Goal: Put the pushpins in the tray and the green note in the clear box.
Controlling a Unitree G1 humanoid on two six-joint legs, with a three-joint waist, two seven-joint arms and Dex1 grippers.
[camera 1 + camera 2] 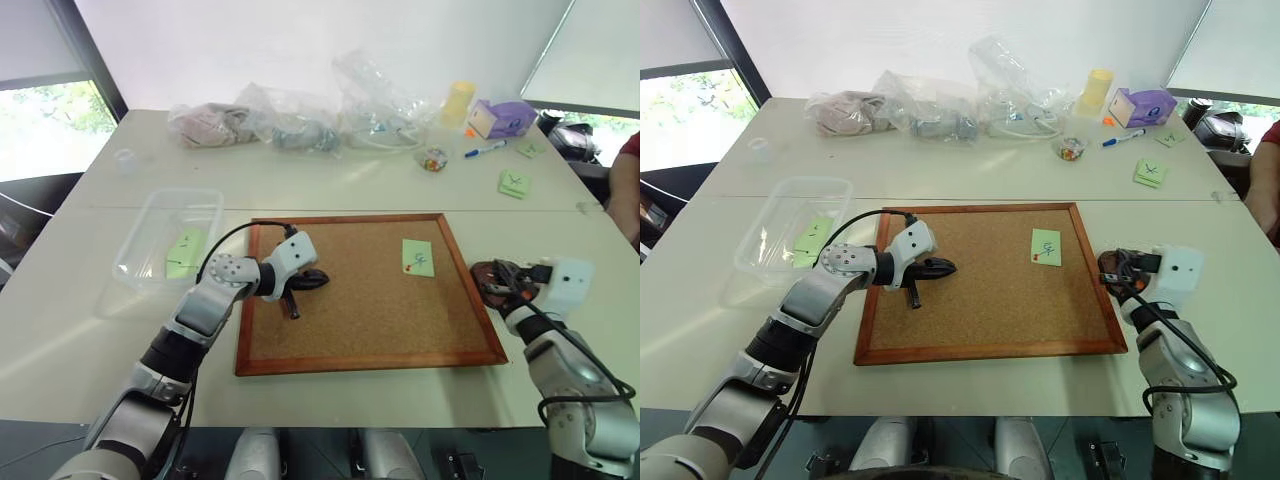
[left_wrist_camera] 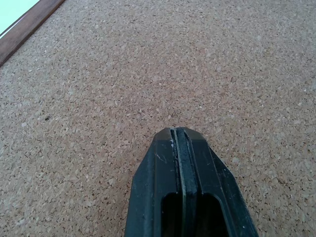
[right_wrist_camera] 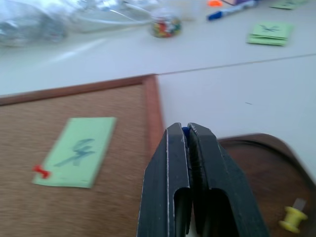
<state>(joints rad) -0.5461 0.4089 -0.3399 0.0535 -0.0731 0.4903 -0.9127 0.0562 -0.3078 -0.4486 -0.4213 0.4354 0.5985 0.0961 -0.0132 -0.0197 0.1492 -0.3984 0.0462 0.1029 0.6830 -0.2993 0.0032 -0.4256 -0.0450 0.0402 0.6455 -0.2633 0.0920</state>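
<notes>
The green note [image 1: 417, 258] with a dark scribble lies on the corkboard [image 1: 365, 300], held by a red pushpin [image 3: 42, 171] at one corner. My right gripper [image 3: 186, 127] is shut on a blue pushpin [image 3: 184, 131] at its tips. It hovers at the edge of the dark-brown tray [image 3: 261, 165], just right of the board. A yellow pushpin [image 3: 292, 217] lies in the tray. My left gripper [image 1: 305, 283] is shut and empty, low over the left part of the cork. The clear box [image 1: 150, 225] stands left of the board with another green note [image 1: 185, 252] inside.
Clear plastic bags [image 1: 300, 125], a small cup of coloured pins [image 1: 432, 158], a yellow cup [image 1: 458, 100], a purple box [image 1: 505, 118] and a blue marker [image 1: 487, 150] line the back. More green notes [image 1: 515, 183] lie back right. A person's sleeve [image 1: 630, 180] shows at the right edge.
</notes>
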